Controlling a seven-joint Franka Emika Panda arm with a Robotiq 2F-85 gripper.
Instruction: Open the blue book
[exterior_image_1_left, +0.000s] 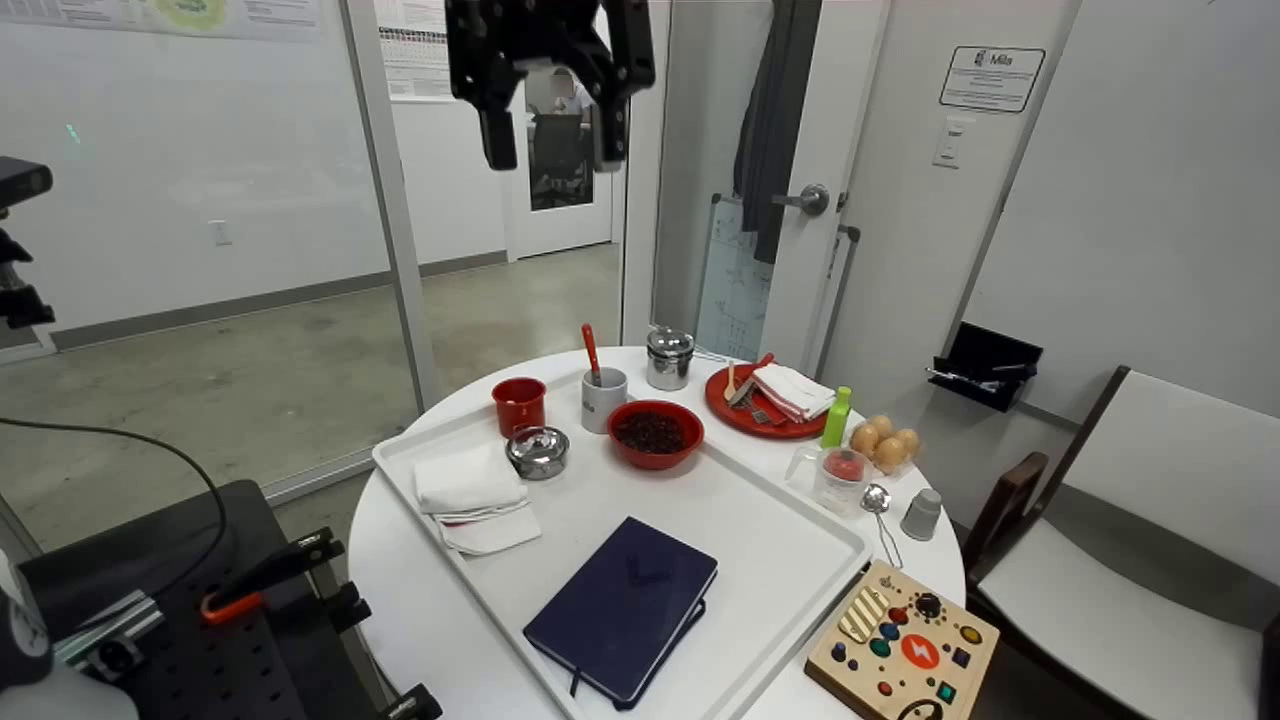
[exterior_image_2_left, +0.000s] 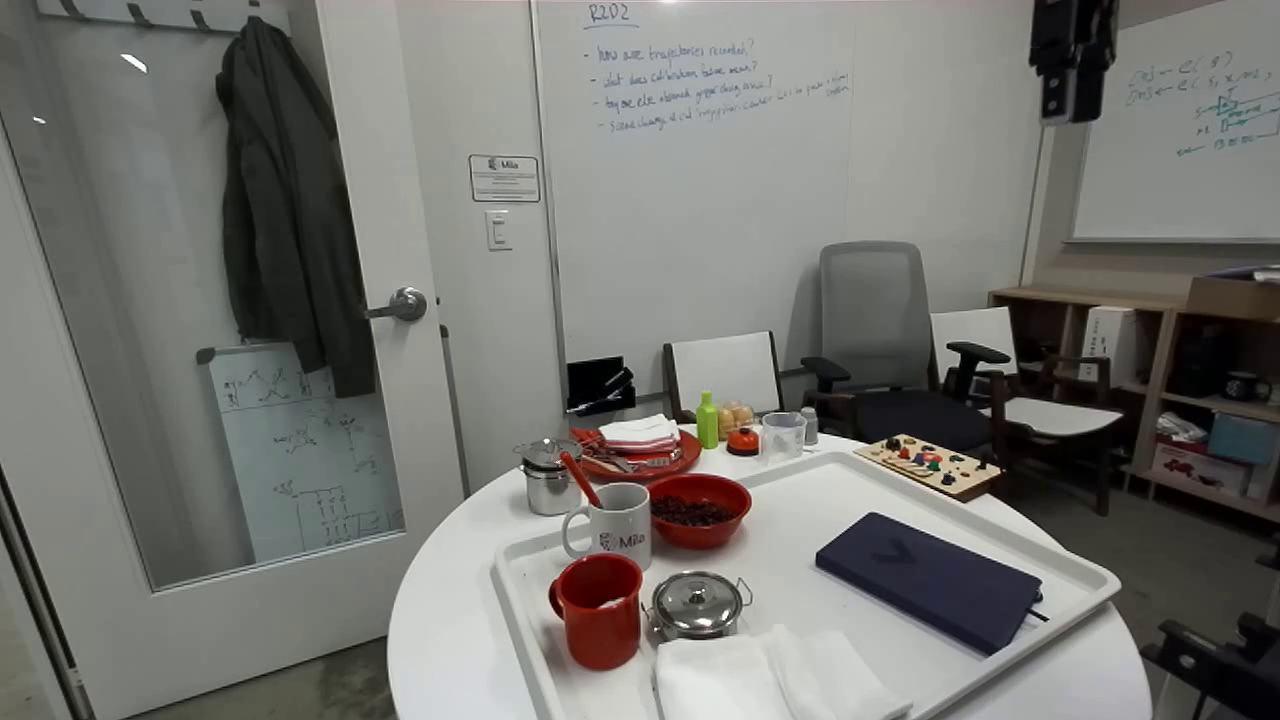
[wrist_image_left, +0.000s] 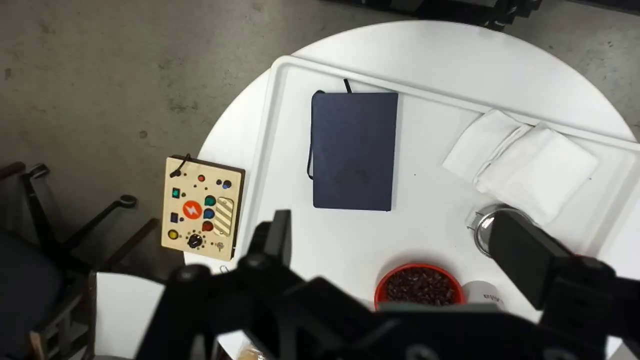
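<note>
Navy book (exterior_image_1_left: 625, 605), white tray (exterior_image_1_left: 770, 540)
Red bowl (exterior_image_1_left: 655, 461), green bottle (exterior_image_1_left: 837, 420); lower right in an exterior view, a tan board (exterior_image_1_left: 902, 662) has a striped patch (exterior_image_1_left: 864, 613).

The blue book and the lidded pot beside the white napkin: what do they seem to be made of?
Blue book: smooth, fairly matt cover, perhaps leatherette or coated card, judging from its even navy surface. Lidded pot: apparently polished metal, likely steel, from its silvery reflections.

Black, angular claw (exterior_image_1_left: 554, 160) with two blunt, slab-like fingers (exterior_image_1_left: 498, 138) and small, pale screw heads (exterior_image_1_left: 622, 73).
</note>
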